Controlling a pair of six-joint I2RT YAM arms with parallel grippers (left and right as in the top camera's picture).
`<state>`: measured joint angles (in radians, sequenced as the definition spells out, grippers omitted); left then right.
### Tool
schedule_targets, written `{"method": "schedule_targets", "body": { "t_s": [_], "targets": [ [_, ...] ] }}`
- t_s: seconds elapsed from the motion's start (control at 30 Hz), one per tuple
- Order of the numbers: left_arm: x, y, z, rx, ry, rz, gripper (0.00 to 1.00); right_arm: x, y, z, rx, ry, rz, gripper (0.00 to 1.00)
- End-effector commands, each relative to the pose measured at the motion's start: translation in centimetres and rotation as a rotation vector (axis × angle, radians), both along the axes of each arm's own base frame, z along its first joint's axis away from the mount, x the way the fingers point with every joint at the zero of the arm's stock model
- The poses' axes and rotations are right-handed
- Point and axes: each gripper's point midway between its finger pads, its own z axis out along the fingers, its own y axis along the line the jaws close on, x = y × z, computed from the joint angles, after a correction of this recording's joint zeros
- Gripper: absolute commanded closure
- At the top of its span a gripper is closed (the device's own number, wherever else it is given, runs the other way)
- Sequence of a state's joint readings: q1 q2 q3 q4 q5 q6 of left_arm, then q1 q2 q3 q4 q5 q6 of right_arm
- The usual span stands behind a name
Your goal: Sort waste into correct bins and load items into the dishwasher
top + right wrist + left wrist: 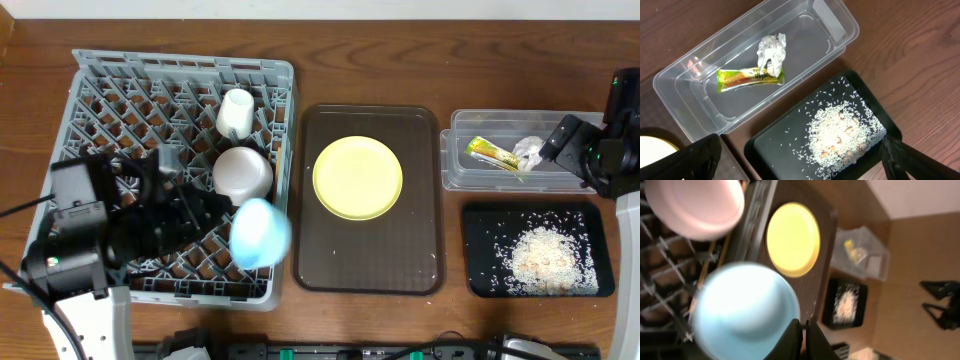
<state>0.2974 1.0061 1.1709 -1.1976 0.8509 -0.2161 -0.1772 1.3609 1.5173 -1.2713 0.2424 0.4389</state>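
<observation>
My left gripper [222,218] [804,330] is shut and empty beside the light blue bowl [260,232] [740,312]. The bowl is loose and tilted over the front right corner of the grey dishwasher rack [110,75]. A white bowl [243,172] [695,205] and a white cup [236,112] sit upside down in the rack. A thin wooden chopstick [712,265] lies on its grid. The yellow plate [358,178] [792,239] rests on the brown tray [420,250]. My right gripper [555,145] [805,160] hangs open above the bins.
The clear tub [460,170] [835,25] holds the green-and-yellow wrapper [490,152] [747,77] and a crumpled tissue [527,150] [772,50]. In front of it, the black tray [480,250] [775,145] carries the rice scraps [545,258] [845,135].
</observation>
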Motion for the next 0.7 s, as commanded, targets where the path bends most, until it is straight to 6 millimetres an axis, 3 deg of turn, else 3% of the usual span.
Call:
{"method": "schedule_targets", "body": {
  "t_s": [0.0,0.13,0.23,0.4,0.67],
  "targets": [
    [0.8,0.5,0.4,-0.076,-0.089,-0.034,0.92,-0.1,-0.3,0.2,-0.01,-0.002,-0.003,0.01],
    [2.3,5.3,-2.7,-0.02,0.014,0.13,0.92,-0.1,-0.3,0.2,-0.01,-0.002,-0.002,0.01],
    [2.4,5.9,-4.1,-0.027,0.057,0.106,0.93,-0.1,-0.3,0.2,-0.01,-0.002,-0.002,0.01],
    [1.3,4.0,-5.0,-0.024,0.097,-0.02,0.83,-0.1,-0.3,0.2,-0.01,-0.002,-0.003,0.01],
    [0.0,-0.6,-4.7,-0.019,0.116,-0.181,0.46,-0.1,-0.3,0.2,-0.01,-0.002,-0.002,0.01]
  ]
}}
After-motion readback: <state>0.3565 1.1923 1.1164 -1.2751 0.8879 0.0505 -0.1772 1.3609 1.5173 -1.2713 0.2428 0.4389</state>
